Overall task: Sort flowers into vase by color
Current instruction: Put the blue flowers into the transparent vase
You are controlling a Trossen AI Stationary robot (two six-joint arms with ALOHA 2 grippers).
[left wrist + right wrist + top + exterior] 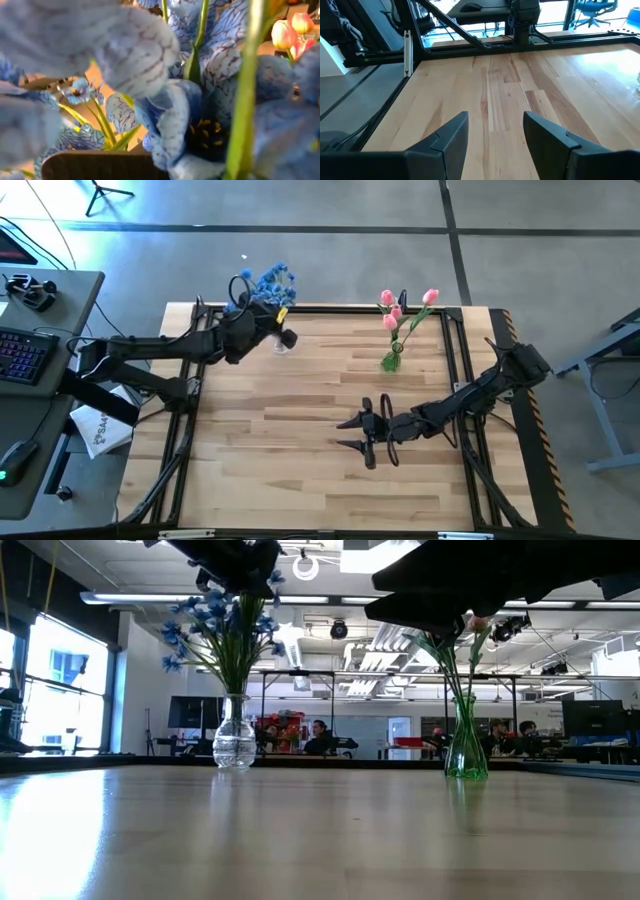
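Blue-blossomed flowers [272, 283] stand in a clear glass vase [233, 745] near the table's far left. My left gripper [258, 322] hovers right at these blossoms, just above the vase. Its wrist view is filled with blue petals [165, 115] and a green stem [245, 95]. Pink tulips [405, 305] stand in a green glass vase [466, 752] near the far right. My right gripper [495, 132] is open, low over the bare middle of the table [352, 435], with nothing between its fingers.
A black frame runs round the wooden table [300, 480]. A desk with a keyboard [20, 350] stands left of the table. People sit at desks in the room beyond [320, 735]. Bare wood spreads over the table's near half.
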